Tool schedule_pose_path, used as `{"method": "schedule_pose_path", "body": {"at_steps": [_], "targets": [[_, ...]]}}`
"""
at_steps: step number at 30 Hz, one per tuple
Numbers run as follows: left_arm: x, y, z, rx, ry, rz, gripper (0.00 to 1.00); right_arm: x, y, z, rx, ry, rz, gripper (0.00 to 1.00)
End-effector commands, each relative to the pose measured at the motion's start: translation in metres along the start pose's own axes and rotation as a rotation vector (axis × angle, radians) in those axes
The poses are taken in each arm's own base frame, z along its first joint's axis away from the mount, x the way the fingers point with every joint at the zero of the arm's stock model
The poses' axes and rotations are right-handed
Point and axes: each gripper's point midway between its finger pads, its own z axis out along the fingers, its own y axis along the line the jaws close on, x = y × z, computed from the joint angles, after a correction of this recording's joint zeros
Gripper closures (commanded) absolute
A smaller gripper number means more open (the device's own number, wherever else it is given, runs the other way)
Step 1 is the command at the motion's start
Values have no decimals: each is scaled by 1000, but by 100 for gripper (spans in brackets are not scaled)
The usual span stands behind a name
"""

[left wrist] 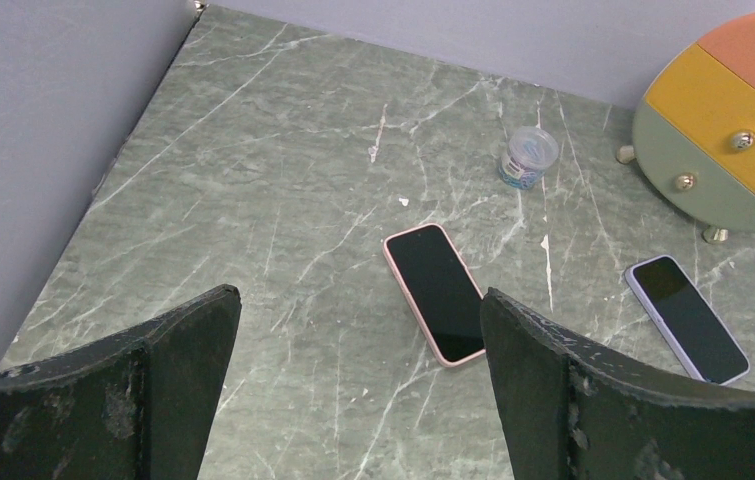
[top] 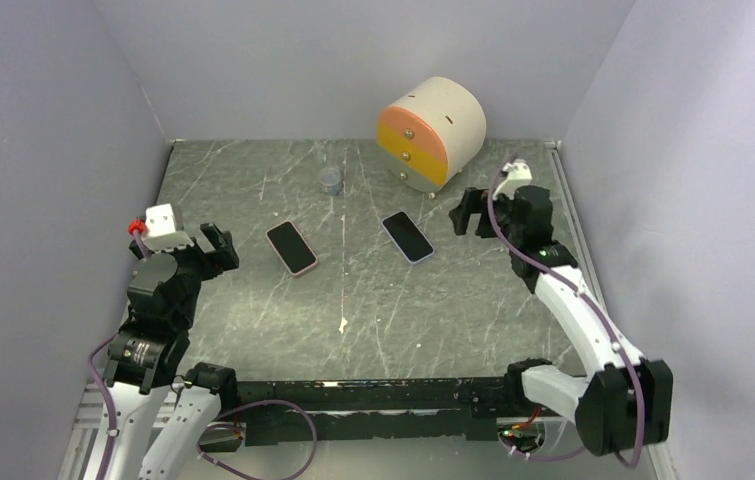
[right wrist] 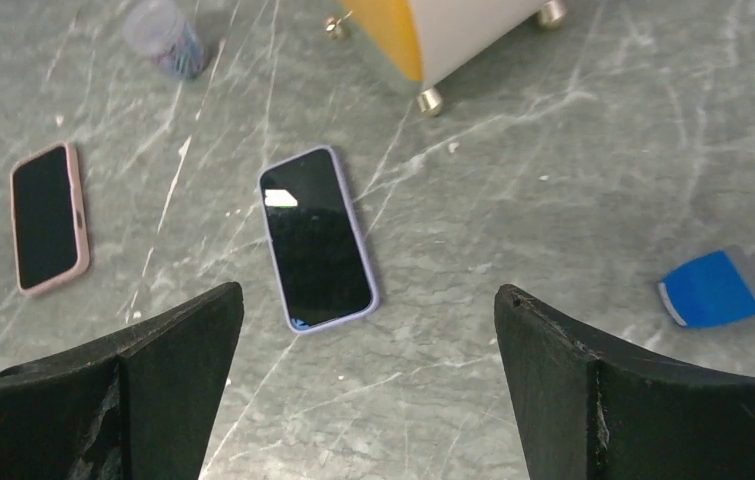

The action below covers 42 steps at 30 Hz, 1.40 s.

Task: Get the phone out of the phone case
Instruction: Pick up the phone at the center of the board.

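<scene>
Both jaws wide open, empty: left gripper [top: 218, 245] sits left of pink-cased phone [top: 291, 247], right gripper [top: 465, 212] right of lavender-cased phone [top: 407, 237], mid-table. Pin one phone flat, then peel a corner of its case, e.g. pink case [right wrist: 80, 215].

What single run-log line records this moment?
stage: not started; left gripper: open; right gripper: open; pink-cased black phone: untouched; lilac-cased black phone: untouched

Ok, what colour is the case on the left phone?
The case is pink, seen best in the left wrist view.
</scene>
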Motion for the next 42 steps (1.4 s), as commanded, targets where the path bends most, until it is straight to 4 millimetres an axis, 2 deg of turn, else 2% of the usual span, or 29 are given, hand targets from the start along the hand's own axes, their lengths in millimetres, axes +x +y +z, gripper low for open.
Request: {"method": "schedule_pose_path", "body": {"at_steps": [1, 6, 10, 15, 21, 25, 29, 34, 42], "targets": [[-7, -6, 0, 35, -22, 14, 5, 0, 25, 15, -67, 80, -99, 1], [-3, -10, 2, 54, -2, 14, 5, 38, 47, 42, -176, 236, -139, 1], [-3, -8, 3, 44, 0, 19, 5, 58, 45, 64, -161, 347, -165, 1], [-1, -9, 5, 43, 7, 21, 5, 75, 46, 88, -122, 454, -200, 1], [2, -11, 9, 48, 24, 27, 5, 105, 57, 108, -119, 617, -296, 1], [4, -13, 12, 53, 37, 30, 5, 118, 62, 118, -118, 663, -340, 1], [3, -13, 12, 50, 39, 31, 5, 121, 58, 129, -56, 692, -369, 1], [4, -13, 12, 54, 38, 31, 5, 127, 63, 139, -62, 728, -389, 1], [4, -12, 11, 50, 34, 29, 5, 152, 66, 148, -69, 828, -399, 1]]}}
